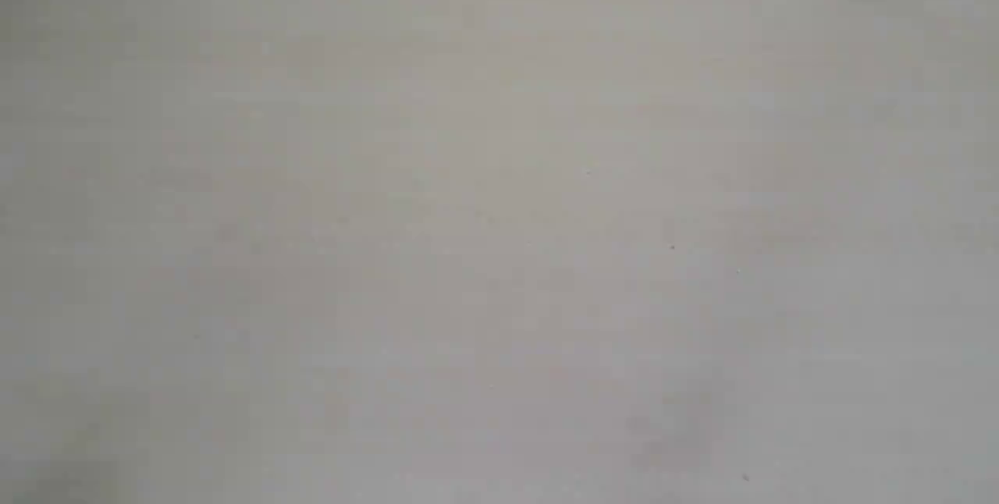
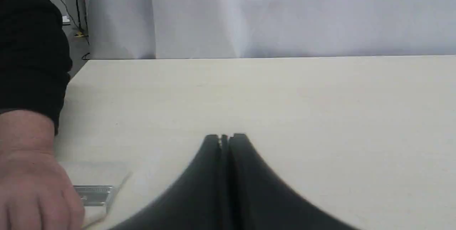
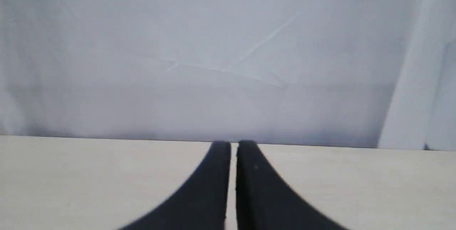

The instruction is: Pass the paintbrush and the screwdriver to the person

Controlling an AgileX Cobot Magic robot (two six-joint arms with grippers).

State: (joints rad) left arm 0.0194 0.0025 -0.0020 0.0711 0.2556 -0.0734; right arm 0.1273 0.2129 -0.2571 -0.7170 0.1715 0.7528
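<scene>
The paintbrush [image 2: 94, 194] shows only in the left wrist view: its silver ferrule and pale bristles lie on the table, partly covered by a person's hand [image 2: 32, 183]. My left gripper [image 2: 225, 137] is shut with nothing in it, hovering over the table apart from the brush. Over bare table near the far edge, my right gripper [image 3: 234, 144] is shut and holds nothing. The screwdriver is out of view. The exterior view shows only bare tabletop, with no gripper or tool in it.
The pale wooden table [image 1: 499, 239] fills the exterior view. A white cloth backdrop [image 3: 213, 52] hangs behind the far edge. The person's black sleeve [image 2: 32, 45] reaches over the table's corner, with cables [image 2: 76, 12] on the floor beyond.
</scene>
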